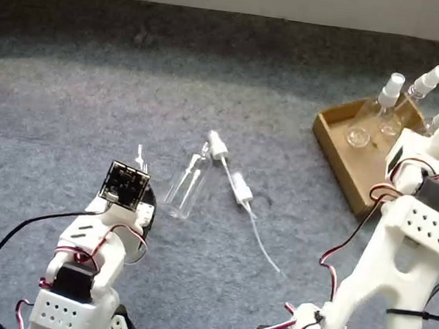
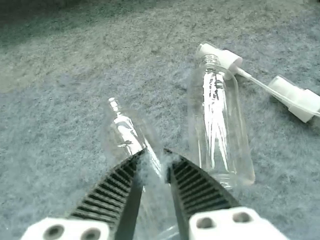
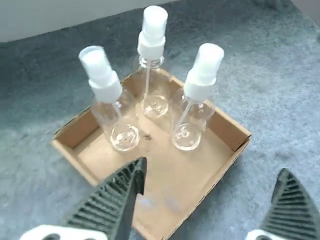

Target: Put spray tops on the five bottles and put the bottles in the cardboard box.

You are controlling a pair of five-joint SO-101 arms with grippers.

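Observation:
My left gripper (image 2: 155, 157) is shut on nothing, above a clear bottle (image 2: 125, 135) that has no top and points away from me, lying on the carpet. Beside it a second open bottle (image 2: 220, 130) lies flat on the carpet (image 1: 187, 181). Two white spray tops with long tubes lie past its neck, one (image 1: 217, 145) at the mouth and one (image 1: 240, 188) farther right. The cardboard box (image 3: 232, 150) holds three upright bottles with spray tops (image 3: 116, 117) (image 3: 152, 85) (image 3: 192, 112). My right gripper (image 3: 212, 170) hangs open above the box's near side.
Grey carpet covers the table. The cardboard box (image 1: 338, 141) sits at the far right. A long dip tube (image 1: 262, 242) trails from the nearer spray top toward the right arm's base. Open carpet lies to the left and behind.

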